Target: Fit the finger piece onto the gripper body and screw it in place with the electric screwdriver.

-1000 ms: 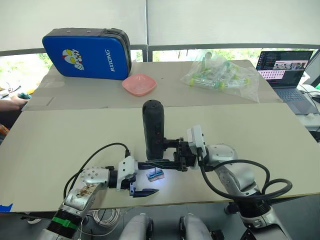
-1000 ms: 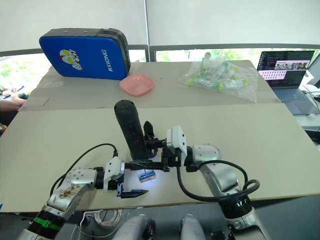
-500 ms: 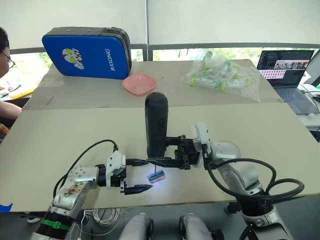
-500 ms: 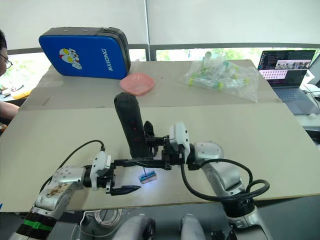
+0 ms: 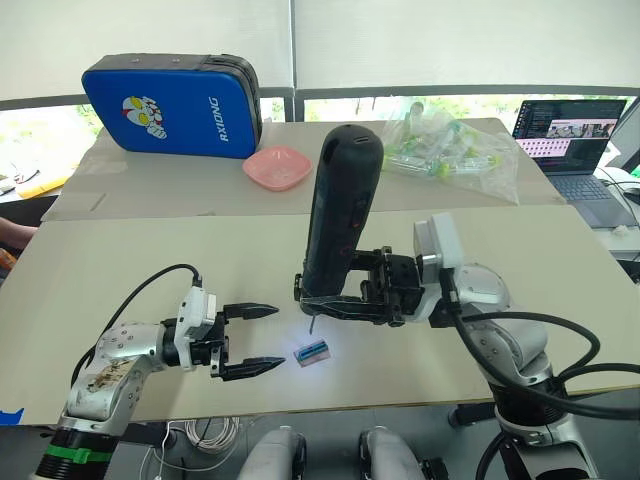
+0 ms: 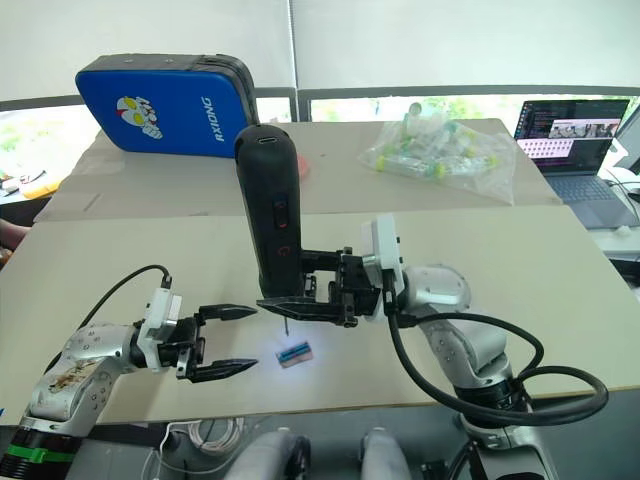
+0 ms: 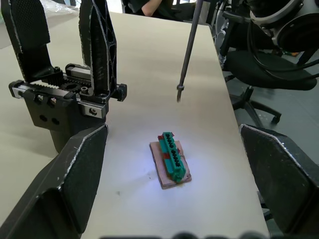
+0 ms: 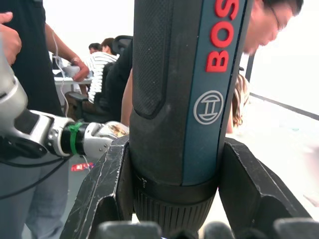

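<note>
You had the right gripper clamped on the upright electric screwdriver, bit poised above the tan-and-green block, while the left gripper hung spread and empty beside it.

Two beige tables butted together, seam across mid-frame. White roller blinds along the top, bright windows below them, greenery outside. Black office chair at upper right of the left wrist view. Daylight.

Office, laptop, swivel chair
</note>
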Action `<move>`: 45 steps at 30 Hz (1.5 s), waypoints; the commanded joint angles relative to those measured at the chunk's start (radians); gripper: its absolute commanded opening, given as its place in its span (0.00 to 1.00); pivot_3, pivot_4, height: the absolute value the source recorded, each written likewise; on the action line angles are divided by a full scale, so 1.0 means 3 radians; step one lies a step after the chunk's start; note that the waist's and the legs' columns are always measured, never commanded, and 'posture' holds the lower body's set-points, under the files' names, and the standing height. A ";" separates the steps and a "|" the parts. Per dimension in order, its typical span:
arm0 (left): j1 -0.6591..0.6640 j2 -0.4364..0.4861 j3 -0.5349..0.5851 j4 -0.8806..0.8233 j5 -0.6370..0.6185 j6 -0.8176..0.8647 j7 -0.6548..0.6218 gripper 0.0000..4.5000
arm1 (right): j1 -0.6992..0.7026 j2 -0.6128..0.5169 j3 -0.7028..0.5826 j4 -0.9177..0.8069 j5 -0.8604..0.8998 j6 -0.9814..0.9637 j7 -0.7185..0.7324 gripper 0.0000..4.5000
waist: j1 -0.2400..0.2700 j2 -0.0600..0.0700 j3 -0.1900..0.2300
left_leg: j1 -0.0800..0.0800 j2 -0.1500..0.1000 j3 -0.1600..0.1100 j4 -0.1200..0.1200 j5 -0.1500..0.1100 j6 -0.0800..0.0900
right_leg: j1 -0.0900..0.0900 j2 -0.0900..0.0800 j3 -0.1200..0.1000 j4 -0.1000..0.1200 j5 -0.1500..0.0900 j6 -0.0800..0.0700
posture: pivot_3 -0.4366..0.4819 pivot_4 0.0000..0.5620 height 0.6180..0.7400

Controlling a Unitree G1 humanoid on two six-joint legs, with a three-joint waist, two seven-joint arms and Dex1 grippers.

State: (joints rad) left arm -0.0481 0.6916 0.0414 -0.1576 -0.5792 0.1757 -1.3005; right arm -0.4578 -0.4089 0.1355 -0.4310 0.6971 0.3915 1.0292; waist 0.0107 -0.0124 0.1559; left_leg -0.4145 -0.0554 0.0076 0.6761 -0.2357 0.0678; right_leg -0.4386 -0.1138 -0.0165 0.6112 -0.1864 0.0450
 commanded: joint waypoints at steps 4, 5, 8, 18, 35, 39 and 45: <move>0.0067 0.0081 0.0307 0.0282 -0.0012 -0.0171 -0.0086 0.99 | -0.0160 -0.0140 -0.0332 -0.0324 0.0344 0.0129 -0.0145 0.44 | 0.0004 0.0000 0.0001 | 0.0000 0.0000 0.0000 0.0000 -0.0001 -0.0001 | 0.0000 -0.0001 0.0000 0.0000 0.0000 0.0000 | 0.48 0.27 1.00; 0.0066 0.0077 0.0336 0.0330 -0.0013 -0.0198 -0.0093 0.99 | -0.0167 -0.0160 -0.0351 -0.0341 0.0370 0.0147 -0.0164 0.44 | 0.0003 -0.0001 0.0002 | 0.0000 0.0000 0.0000 0.0000 -0.0001 -0.0002 | -0.0001 -0.0001 0.0000 0.0000 0.0000 0.0000 | 0.48 0.27 1.00; 0.0053 0.0068 0.0425 0.0429 -0.0037 -0.0252 -0.0095 0.99 | -0.0181 -0.0229 -0.0428 -0.0392 0.0457 0.0208 -0.0211 0.44 | 0.0003 -0.0001 0.0002 | 0.0000 0.0001 0.0000 0.0000 -0.0001 -0.0002 | -0.0001 -0.0004 0.0000 -0.0001 0.0000 0.0000 | 0.48 0.27 1.00; -0.0131 -0.0191 0.0290 0.0844 0.0419 -0.0653 0.0195 0.99 | -0.0197 -0.0422 -0.0606 -0.0409 0.0605 0.0285 -0.0275 0.44 | 0.0009 -0.0003 0.0003 | -0.0002 0.0001 0.0000 0.0000 -0.0002 -0.0001 | 0.0001 -0.0015 0.0002 -0.0002 0.0000 0.0000 | 0.48 0.27 1.00; -0.1081 -0.1060 -0.0659 0.1475 0.1348 -0.0743 0.0911 0.99 | -0.0233 -0.0467 -0.0604 -0.0418 0.0564 0.0289 -0.0354 0.44 | 0.0007 -0.0009 0.0006 | -0.0015 -0.0002 0.0002 0.0001 0.0009 0.0020 | 0.0004 -0.0013 0.0001 0.0001 0.0002 0.0002 | 0.48 0.27 1.00; -0.1167 -0.1149 -0.0698 0.1541 0.1400 -0.0656 0.1021 0.99 | -0.0228 -0.0486 -0.0612 -0.0422 0.0540 0.0281 -0.0377 0.44 | 0.0014 -0.0009 0.0006 | -0.0017 -0.0002 0.0001 0.0005 0.0009 0.0020 | 0.0005 -0.0015 0.0001 0.0000 0.0003 0.0002 | 0.48 0.27 1.00; -0.1242 -0.1175 -0.0711 0.1499 0.1426 -0.0584 0.1070 0.99 | -0.0193 -0.0511 -0.0627 -0.0445 0.0535 0.0264 -0.0431 0.44 | 0.0014 -0.0009 0.0006 | -0.0019 -0.0003 0.0001 0.0007 0.0009 0.0021 | 0.0004 -0.0014 0.0000 0.0000 0.0004 0.0004 | 0.48 0.27 1.00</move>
State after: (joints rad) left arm -0.4071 0.3453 -0.1670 0.3010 -0.1567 0.0001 -0.9893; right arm -0.5021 -0.5573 -0.0139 -0.5167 0.8448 0.4906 0.9097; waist 0.0148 -0.0150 0.1578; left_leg -0.4204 -0.0563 0.0078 0.6782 -0.2332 0.0743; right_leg -0.4373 -0.1178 -0.0164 0.6112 -0.1852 0.0464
